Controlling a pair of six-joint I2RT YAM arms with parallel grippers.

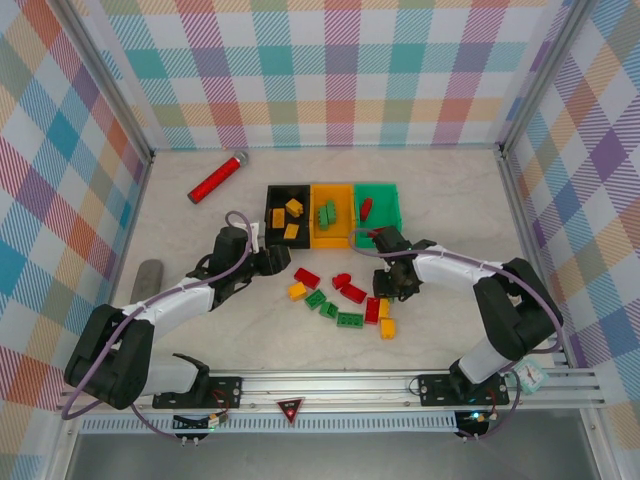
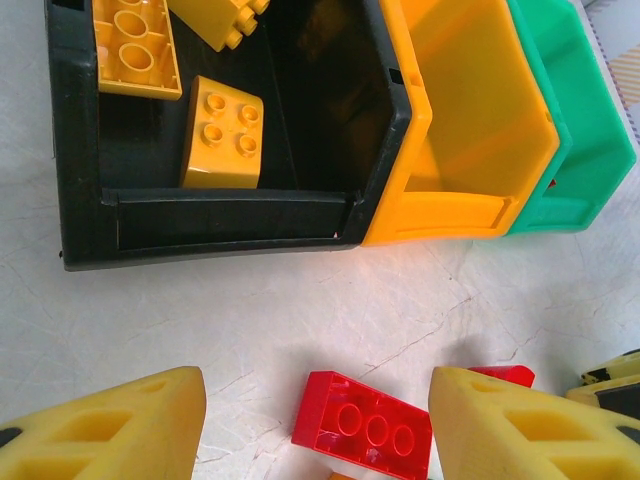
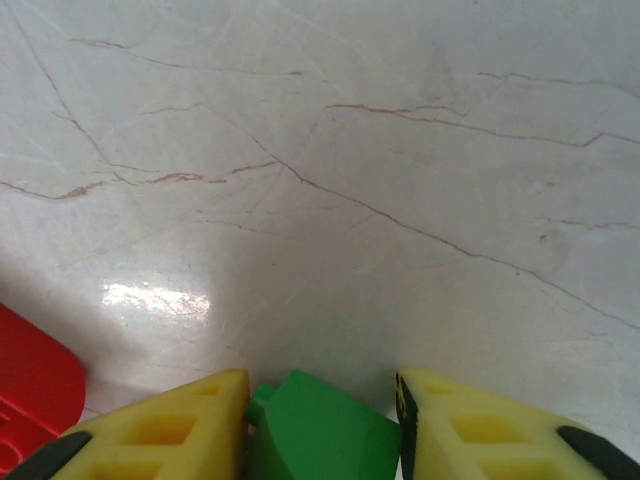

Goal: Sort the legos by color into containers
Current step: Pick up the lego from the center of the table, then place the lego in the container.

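Three bins stand in a row: black, orange-yellow, green. Yellow legos lie in the black bin, green ones in the orange-yellow bin, a red one in the green bin. Several loose legos are scattered in front of the bins. My left gripper hangs open just before the black bin, with a red lego lying on the table between its fingers. My right gripper is low over the table and shut on a green lego.
A long red cylinder lies at the back left, and a grey object rests by the left wall. Another red lego sits just left of my right gripper. Metal posts and checked walls close in the table.
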